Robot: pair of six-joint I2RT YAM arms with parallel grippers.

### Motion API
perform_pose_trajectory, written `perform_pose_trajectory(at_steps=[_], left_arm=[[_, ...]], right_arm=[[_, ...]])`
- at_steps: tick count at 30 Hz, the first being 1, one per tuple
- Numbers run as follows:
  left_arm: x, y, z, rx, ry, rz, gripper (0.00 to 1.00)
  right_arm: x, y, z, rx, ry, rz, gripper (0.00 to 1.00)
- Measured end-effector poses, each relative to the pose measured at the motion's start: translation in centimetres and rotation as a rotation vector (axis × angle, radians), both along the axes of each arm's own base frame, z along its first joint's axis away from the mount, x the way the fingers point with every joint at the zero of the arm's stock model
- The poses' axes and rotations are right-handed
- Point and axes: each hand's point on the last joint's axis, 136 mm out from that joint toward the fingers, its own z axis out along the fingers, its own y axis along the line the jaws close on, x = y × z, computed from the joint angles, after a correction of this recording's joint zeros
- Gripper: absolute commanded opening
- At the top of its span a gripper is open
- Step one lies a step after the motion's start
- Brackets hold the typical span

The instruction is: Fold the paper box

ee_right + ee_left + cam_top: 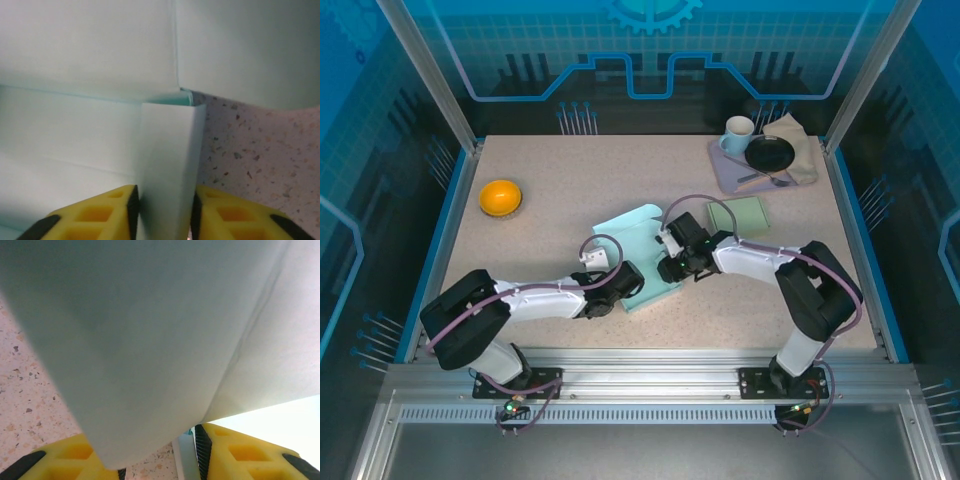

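The paper box (pixel 638 240) lies part-folded at the middle of the tabletop (pixel 570 170), directly between the two arms; its long axis seems to run from the far side toward the near edge, tilted a little to the right as it comes nearer.

The right pincer (pixel 668 268) meets the box at its right edge, and the left pincer (pixel 620 285) meets it at its near-left corner, so the sheet's body lies to the left of the one and to the right of the other.

In the right wrist view the right pincer (pixel 165 215) is clenched on a narrow flap (pixel 167 165); the flap fills the gap between the yellow fingers (pixel 100 212) and runs straight ahead to a crease where two broader panels meet; speckled tabletop (pixel 250 160) shows on its right.

In the left wrist view the left pincer (pixel 157 460) stands part-closed; its fingers (pixel 240 455) are apart, with bare tabletop between them, while a pale panel (pixel 150 340) hangs over the lens and dips into the gap.

The right arm has the flap, so the coming fold is probably its to make; the flap should turn leftward, toward the box's middle; the left pincer is placed to steady the panel against that push.
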Motion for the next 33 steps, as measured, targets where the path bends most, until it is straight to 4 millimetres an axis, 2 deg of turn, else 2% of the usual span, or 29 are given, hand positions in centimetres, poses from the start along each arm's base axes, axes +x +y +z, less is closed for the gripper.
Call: perform_pose_trajectory(at_steps=[11, 19, 23, 27, 29, 31, 33], left_arm=[[-0.5, -0.8, 0.0, -0.007, 0.012, -0.003, 0.42], [-0.5, -1.6, 0.4, -0.050, -0.004, 0.020, 0.42], [-0.3, -1.8, 0.7, -0.062, -0.013, 0.032, 0.42], [-0.4, -1.7, 0.5, -0.055, -0.014, 0.034, 0.43], [-0.3, -1.8, 0.4, -0.049, -0.014, 0.035, 0.43], [-0.2, -1.8, 0.4, -0.043, -0.018, 0.038, 0.43], [-0.1, -1.9, 0.4, -0.034, -0.023, 0.040, 0.43]], right_arm=[[0.7, -1.4, 0.2, -0.227, -0.174, -0.052, 0.07], [0.8, -2.9, 0.1, -0.350, -0.252, -0.183, 0.07], [1.3, -2.8, -0.2, -0.362, -0.268, -0.210, 0.14], [1.7, -2.5, -0.4, -0.304, -0.274, -0.213, 0.11], [1.9, -2.4, -0.4, -0.265, -0.263, -0.218, 0.06], [2.1, -2.4, -0.4, -0.257, -0.258, -0.223, 0.01], [2.5, -2.4, -0.4, -0.285, -0.261, -0.228, 0.00]])
